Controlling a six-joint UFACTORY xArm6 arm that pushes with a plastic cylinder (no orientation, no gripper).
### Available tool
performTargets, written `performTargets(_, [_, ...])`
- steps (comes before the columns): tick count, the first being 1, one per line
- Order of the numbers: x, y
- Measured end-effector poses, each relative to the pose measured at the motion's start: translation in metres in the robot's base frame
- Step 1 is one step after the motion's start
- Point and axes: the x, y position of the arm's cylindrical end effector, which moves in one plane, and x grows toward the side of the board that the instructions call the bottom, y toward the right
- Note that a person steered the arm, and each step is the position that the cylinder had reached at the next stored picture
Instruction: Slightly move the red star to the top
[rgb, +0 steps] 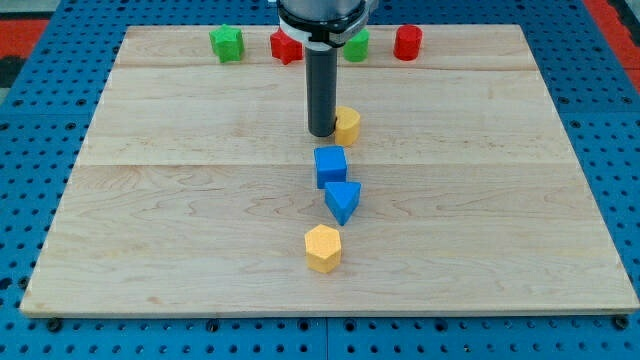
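Note:
The red star (285, 47) sits near the board's top edge, partly hidden behind the rod. My tip (322, 132) rests on the board well below the star, just left of a yellow block (348, 125) and touching or nearly touching it. A green block (227, 43) lies to the star's left. Another green block (356, 45) lies to its right, partly hidden by the rod. A red cylinder-like block (407, 42) sits further right.
Below my tip a blue cube (331, 165), a blue triangle-shaped block (343, 200) and a yellow hexagon (323, 247) form a column down the board's middle. The wooden board (150, 200) lies on a blue pegboard surface.

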Motion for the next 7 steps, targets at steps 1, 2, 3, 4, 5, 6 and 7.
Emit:
performTargets(1, [0.000, 0.000])
performTargets(2, [0.000, -0.006])
performTargets(3, [-0.003, -0.040])
performTargets(4, [-0.015, -0.064])
performTargets(5, [-0.022, -0.072])
performTargets(6, [-0.022, -0.072])
performTargets(7, [-0.021, -0.072])
